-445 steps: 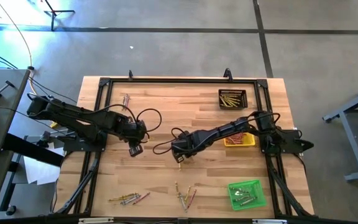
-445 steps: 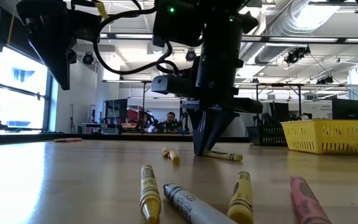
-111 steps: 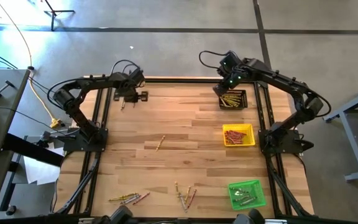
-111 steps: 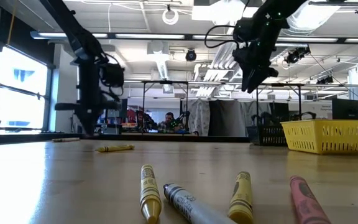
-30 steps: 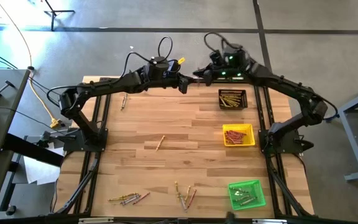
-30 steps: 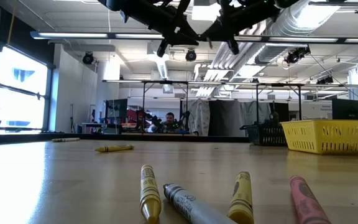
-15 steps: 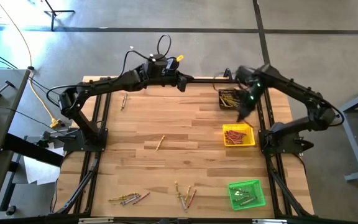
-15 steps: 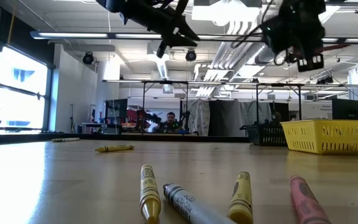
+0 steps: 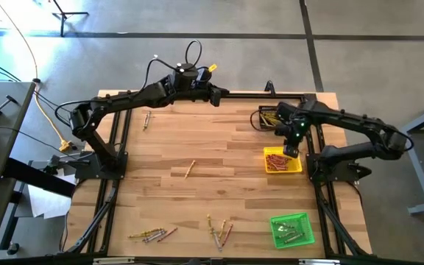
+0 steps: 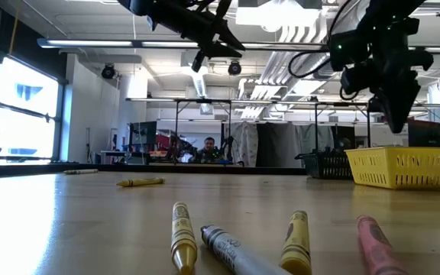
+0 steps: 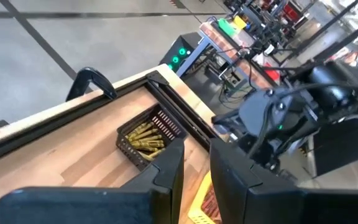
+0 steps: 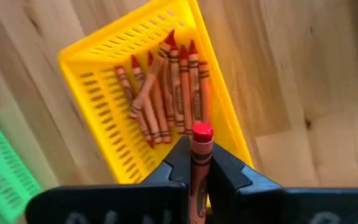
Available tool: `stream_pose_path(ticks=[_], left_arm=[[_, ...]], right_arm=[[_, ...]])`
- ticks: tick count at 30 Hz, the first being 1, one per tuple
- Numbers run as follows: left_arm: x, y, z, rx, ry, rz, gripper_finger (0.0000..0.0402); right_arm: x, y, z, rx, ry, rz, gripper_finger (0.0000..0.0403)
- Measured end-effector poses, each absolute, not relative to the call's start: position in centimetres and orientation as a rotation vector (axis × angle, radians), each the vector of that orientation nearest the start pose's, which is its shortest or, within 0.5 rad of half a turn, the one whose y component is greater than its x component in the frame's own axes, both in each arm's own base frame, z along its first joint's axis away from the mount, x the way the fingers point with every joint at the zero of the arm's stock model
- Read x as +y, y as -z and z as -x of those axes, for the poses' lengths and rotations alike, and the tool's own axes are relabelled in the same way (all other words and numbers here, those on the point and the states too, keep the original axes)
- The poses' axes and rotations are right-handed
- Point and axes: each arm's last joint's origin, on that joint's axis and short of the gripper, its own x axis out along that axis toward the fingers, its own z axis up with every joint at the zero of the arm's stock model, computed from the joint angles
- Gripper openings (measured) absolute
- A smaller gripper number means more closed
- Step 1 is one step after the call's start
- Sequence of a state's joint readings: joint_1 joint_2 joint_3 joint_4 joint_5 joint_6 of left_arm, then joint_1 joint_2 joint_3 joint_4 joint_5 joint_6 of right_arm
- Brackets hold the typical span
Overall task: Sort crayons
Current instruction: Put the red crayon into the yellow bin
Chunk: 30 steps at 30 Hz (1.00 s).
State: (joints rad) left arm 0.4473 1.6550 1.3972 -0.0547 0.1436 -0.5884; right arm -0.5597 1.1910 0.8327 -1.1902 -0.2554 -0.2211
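Observation:
My right gripper (image 9: 291, 147) hangs over the yellow tray (image 9: 283, 160), pointing down, shut on a red crayon (image 12: 200, 152). Several red crayons (image 12: 166, 87) lie in that tray. My left gripper (image 9: 217, 97) stays high over the table's far edge, open with nothing between its fingers (image 11: 166, 174). Loose crayons lie flat on the table: one yellow (image 9: 189, 168) in the middle, one (image 9: 146, 120) at the far left, and two clusters (image 9: 153, 235) (image 9: 219, 232) by the near edge. My right gripper pinches the red crayon between its two fingers, and the crayon lies along them. Its free end (image 12: 202, 132) sticks out past the fingertips, toward the tray below. The fingers come from above, pointing steeply down. The crayon is lifted clear, over the yellow tray's rim (image 12: 229, 134).
A black tray (image 9: 274, 116) of yellow crayons stands at the far right, just beyond the yellow one. A green tray (image 9: 293, 228) with crayons sits at the near right. The bare wood in the table's middle is open room.
My right gripper has left my left gripper at the far edge, swung toward the table's right and near side, and sunk over the yellow tray. It has tipped from nearly level to pointing steeply down.

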Motion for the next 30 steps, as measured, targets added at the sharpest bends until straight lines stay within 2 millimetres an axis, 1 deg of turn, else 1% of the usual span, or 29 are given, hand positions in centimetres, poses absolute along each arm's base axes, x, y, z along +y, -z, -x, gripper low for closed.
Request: stream_pose_path(ticks=[2, 5, 9, 13, 17, 21, 30], left_arm=[[16.3, -33.2, -35.0, 0.2, -0.385, 0.69, 0.0067], [16.2, -33.2, -35.0, 0.198, -0.385, 0.709, 0.0067], [16.0, -33.2, -35.2, 0.2, -0.378, 0.709, 0.0067], [15.8, -33.2, -35.3, 0.198, -0.375, 0.731, 0.0067], [15.5, -33.2, -35.4, 0.2, -0.37, 0.735, 0.0067], [15.1, -33.2, -35.5, 0.205, -0.364, 0.768, 0.0067], [13.3, -32.2, -35.8, 0.327, -0.362, 0.803, 0.0067]], right_arm=[[-8.6, -22.3, -15.6, 1.393, 0.067, -0.416, 0.0015], [-8.4, -22.3, -16.0, 1.36, 0.025, -0.435, 0.0011], [-8.1, -22.3, -16.4, 1.338, -0.019, -0.389, 0.0014], [-7.8, -22.4, -17.0, 1.279, -0.114, -0.295, 0.0022], [-7.5, -22.4, -17.5, 1.245, -0.196, -0.163, 0.0024], [-7.2, -22.4, -17.6, 1.243, -0.227, -0.123, 0.0026], [-6.8, -22.5, -18.2, 1.206, -0.261, -0.06, 0.0028]])
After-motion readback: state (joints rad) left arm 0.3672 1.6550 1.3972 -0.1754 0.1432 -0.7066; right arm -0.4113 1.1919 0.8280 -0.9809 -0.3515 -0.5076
